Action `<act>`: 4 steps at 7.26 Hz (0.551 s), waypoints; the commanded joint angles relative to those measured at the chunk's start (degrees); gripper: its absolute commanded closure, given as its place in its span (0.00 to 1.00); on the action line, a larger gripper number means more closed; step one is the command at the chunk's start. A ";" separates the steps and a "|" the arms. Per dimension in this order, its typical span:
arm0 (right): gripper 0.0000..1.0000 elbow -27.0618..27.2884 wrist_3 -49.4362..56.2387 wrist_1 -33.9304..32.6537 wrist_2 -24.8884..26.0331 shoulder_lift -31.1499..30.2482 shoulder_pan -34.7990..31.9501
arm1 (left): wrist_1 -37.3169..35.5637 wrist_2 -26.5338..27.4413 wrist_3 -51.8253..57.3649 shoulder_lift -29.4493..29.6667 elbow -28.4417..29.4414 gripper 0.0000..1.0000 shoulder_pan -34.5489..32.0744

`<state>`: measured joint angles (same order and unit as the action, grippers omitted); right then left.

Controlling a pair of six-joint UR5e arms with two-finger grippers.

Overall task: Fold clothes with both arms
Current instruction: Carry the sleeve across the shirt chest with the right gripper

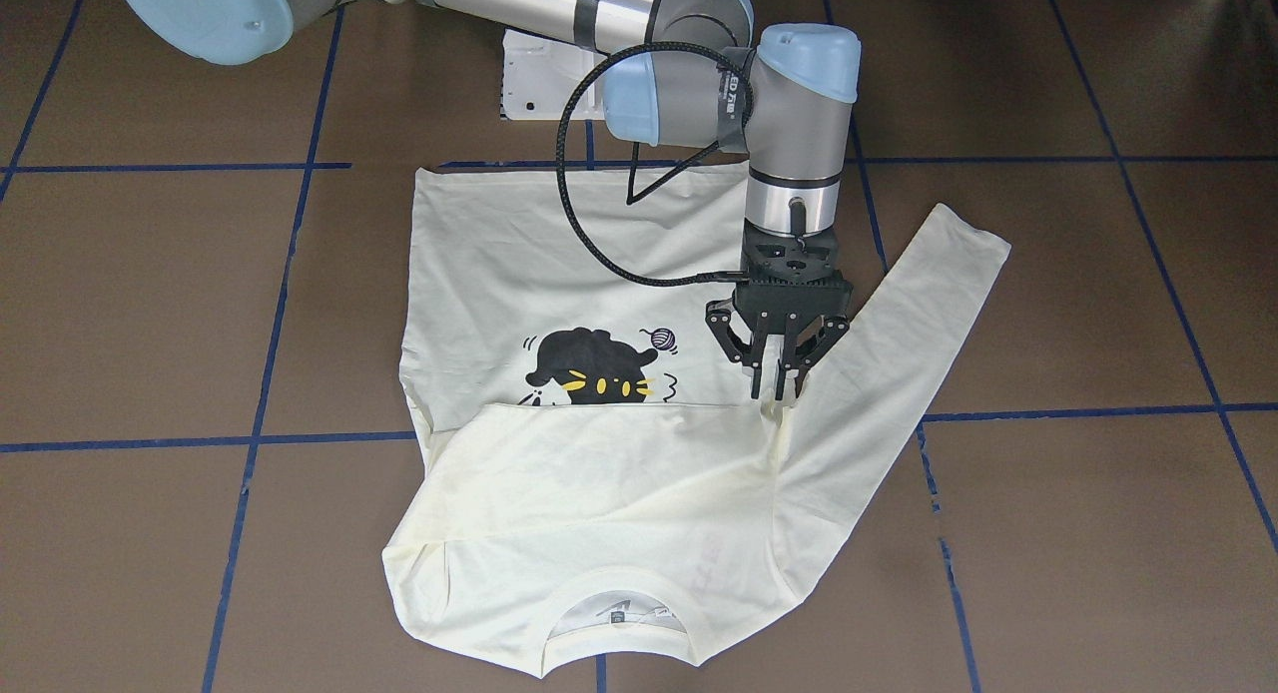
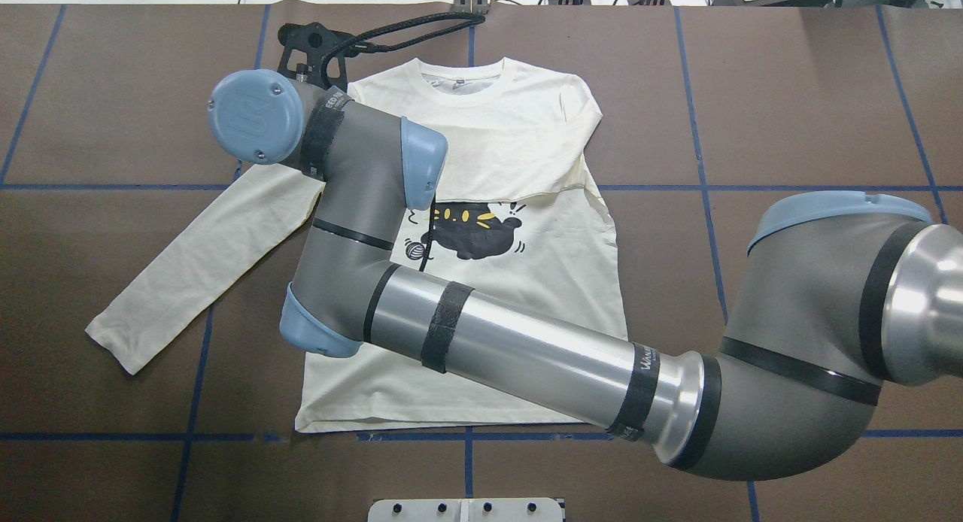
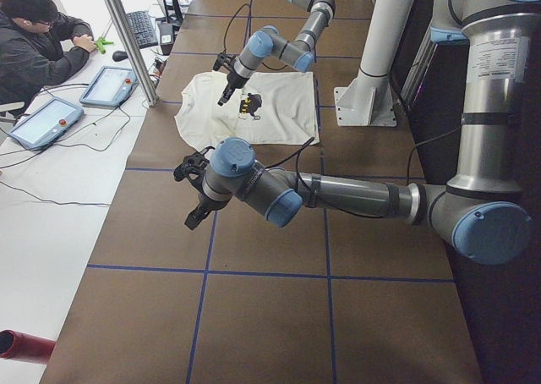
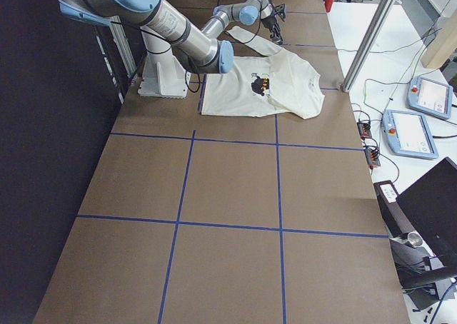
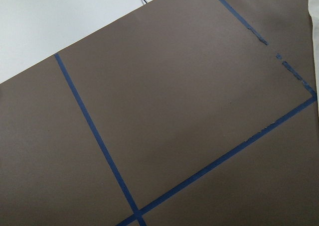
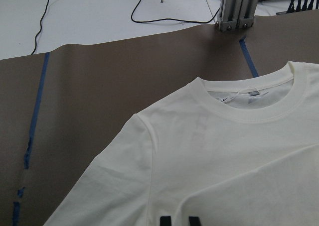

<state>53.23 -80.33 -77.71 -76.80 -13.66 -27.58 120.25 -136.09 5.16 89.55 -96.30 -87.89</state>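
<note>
1. Cream-white long-sleeved T-shirt (image 1: 559,513) lies print side up on the brown worktop (image 1: 150,304), in front of the white pedestal base (image 1: 539,84). Its collar (image 1: 617,613) points toward the operators' edge and its hem toward the robot's edge.
2. One sleeve (image 1: 619,443) is folded across the chest. Its straight edge cuts over the lower part of the black cat print (image 1: 589,368), and the small yarn ball (image 1: 661,340) beside the cat is uncovered.
3. The other sleeve (image 1: 899,353) lies flat and straight, slanting out toward the robot's left end of the worktop and back toward the robot's edge.
4. The right gripper (image 1: 777,388) points down at a slant at the end of the folded sleeve, near the free sleeve's shoulder. Its fingertips (image 6: 164,221) are drawn close with only a narrow gap, raised above the worktop, and appear to pinch the cloth.
5. The left gripper (image 3: 194,216) hangs over bare worktop crossed by blue tape lines (image 5: 94,131), well apart from the T-shirt toward the robot's left end. The gripper is wide open.
</note>
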 commanded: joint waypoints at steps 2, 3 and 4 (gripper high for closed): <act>0.00 -0.24 -0.27 -1.73 -11.03 1.00 -5.87 | 3.65 0.03 -0.24 2.98 0.23 0.00 0.09; 0.00 1.07 1.38 -5.74 -15.70 0.74 -8.95 | 5.15 0.03 -4.68 3.70 -0.37 0.00 0.18; 0.00 3.43 5.58 -10.65 -22.36 0.04 -12.72 | 10.56 0.03 -10.38 3.88 -0.20 0.00 1.31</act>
<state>54.36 -78.56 -83.06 -91.51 -13.01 -35.89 125.84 -136.05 0.66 92.80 -96.53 -87.49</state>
